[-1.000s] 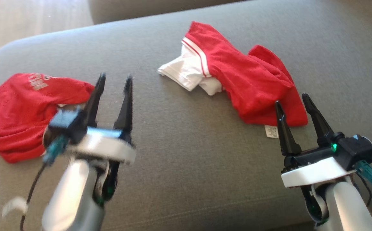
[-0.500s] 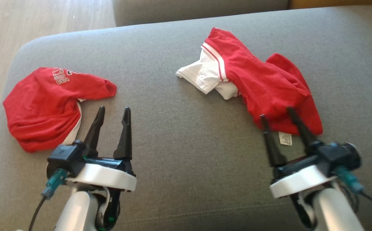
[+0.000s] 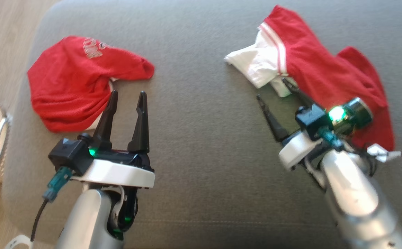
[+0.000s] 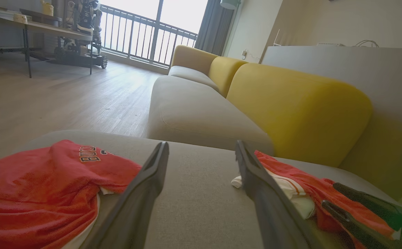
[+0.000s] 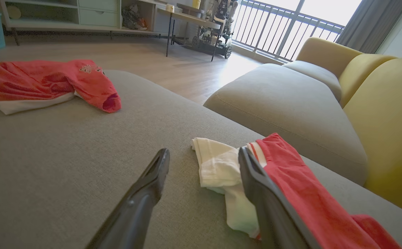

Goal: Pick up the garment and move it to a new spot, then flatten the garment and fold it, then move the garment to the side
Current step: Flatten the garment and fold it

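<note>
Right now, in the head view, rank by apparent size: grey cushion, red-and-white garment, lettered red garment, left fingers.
1. grey cushion
2. red-and-white garment, partly hidden
3. lettered red garment
4. left fingers

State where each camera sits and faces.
Head view: on the head, looking down at the grey cushion; left gripper and right gripper, both open.
Left wrist view: low over the cushion, facing along the sofa; own fingers.
Right wrist view: low, facing the red-and-white garment; own fingers.
Shared: both wrist views show the lettered red garment.
</note>
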Tool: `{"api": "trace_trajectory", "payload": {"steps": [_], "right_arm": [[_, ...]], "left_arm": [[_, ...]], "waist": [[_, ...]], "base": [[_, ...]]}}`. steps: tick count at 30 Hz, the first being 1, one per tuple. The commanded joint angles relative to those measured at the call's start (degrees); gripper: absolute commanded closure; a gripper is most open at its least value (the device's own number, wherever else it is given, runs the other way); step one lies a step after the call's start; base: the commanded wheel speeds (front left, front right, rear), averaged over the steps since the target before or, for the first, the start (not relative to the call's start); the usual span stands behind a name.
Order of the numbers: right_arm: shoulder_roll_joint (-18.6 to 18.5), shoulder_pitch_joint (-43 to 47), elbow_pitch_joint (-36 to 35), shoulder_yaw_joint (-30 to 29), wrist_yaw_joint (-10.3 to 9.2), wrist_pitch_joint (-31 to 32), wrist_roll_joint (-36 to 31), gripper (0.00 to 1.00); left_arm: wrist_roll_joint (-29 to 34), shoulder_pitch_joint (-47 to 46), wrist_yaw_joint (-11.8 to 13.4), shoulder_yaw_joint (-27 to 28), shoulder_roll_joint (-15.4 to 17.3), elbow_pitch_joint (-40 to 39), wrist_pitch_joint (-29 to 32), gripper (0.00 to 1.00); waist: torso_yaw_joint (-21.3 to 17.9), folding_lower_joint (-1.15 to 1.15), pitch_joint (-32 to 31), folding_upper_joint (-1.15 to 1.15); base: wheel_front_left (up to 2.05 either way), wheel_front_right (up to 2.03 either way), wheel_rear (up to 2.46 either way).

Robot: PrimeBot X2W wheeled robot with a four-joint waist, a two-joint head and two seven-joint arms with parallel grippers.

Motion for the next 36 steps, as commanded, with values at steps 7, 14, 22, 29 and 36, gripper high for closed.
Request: {"api": "trace_trajectory", "payload": {"steps": [7,14,22,29,36], "right_arm": [[-1.9,-9.7,8.9,-2.3,-0.01,0.6,-6.1,0.00],[-2.6,-13.1,15.8,-3.8,-0.01,0.8,-8.4,0.00],[-2.2,-14.5,19.3,-7.7,-0.01,0.2,-12.7,0.00],[-0.8,-15.6,20.0,-9.2,-0.01,-0.7,-14.6,1.00],[0.6,-14.8,16.9,-6.2,-0.01,-1.1,-11.7,1.00]], "left_arm": [[-4.9,-3.5,1.9,0.1,0.2,-4.3,-0.3,0.00],[-5.6,-4.0,2.5,-1.0,0.2,-4.5,-0.3,0.00],[-5.7,-4.3,3.0,-1.1,0.2,-4.9,-0.3,0.00],[-6.2,-4.9,3.0,-1.9,0.2,-5.0,-0.3,0.00],[-6.5,-4.6,3.0,-1.7,0.2,-4.7,-0.3,0.00]], "waist": [[6.9,0.00,6.1,0.00],[8.9,0.00,7.3,0.00],[9.2,0.00,8.0,0.00],[8.8,0.00,8.3,0.00],[8.0,0.00,5.9,0.00]], "base": [[0.00,0.00,0.00],[0.00,0.00,0.00],[0.00,0.00,0.00],[0.00,0.00,0.00],[0.00,0.00,0.00]]}}
